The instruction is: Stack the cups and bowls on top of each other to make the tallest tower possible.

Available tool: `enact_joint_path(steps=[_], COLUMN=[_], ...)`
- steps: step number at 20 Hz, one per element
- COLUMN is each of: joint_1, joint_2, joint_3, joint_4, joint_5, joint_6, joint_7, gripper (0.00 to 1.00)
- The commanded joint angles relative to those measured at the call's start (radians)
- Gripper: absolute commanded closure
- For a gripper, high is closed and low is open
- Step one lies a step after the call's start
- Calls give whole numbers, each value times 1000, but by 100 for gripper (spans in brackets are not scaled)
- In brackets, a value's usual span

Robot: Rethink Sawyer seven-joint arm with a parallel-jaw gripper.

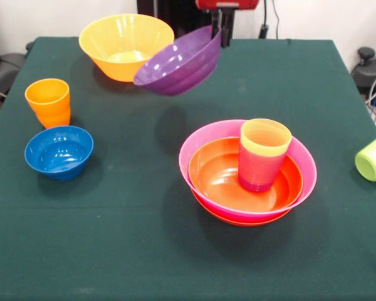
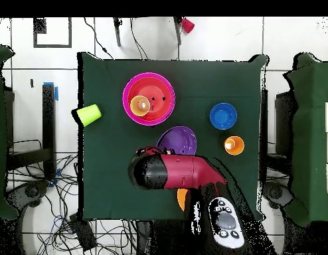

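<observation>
- Front view: the gripper (image 1: 220, 31) comes down at the top edge with its fingers clamped on the rim of the purple bowl (image 1: 178, 61), which hangs tilted in the air, clear of the tabletop (image 1: 144, 251), with its shadow on the cloth below
- The purple bowl sits in front of the large yellow-orange bowl (image 1: 122, 44) and hides part of it; whether the two touch is hard to say from here
- The tower (image 1: 247, 172) stands well apart toward the near right: a pink bowl (image 1: 203, 135) with a red-orange bowl (image 1: 219, 175) nested in it, another red-orange rim showing beneath, and a yellow cup (image 1: 265, 138) upright inside
- Still loose: an orange cup (image 1: 48, 101) just behind the small blue bowl (image 1: 58, 152), and a lime green cup (image 1: 375, 157) lying on its side at the right edge
- Overhead view: the red arm (image 2: 176, 171) covers the gripper; the purple bowl (image 2: 178, 139) shows just past it, near the tower (image 2: 148, 99) but not above it
- Step in hand, as I judge it: carrying the lifted bowl to the tower
- The next move calls for bringing it over the yellow cup, levelling it, and lowering it centred before release, or the cup may tip
</observation>
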Motion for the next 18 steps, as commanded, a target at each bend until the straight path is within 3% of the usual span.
enact_joint_path(steps=[1, 8, 13, 18], joint_1=[2, 3, 36, 77], joint_2=[-45, -80, -158, -167], joint_3=[55, 58, 46, 30], joint_4=[59, 67, 53, 14], joint_5=[27, 35, 72, 92], joint_6=[98, 136, 242, 277], joint_7=[76, 71, 86, 130], gripper=[100, 100, 100, 100])
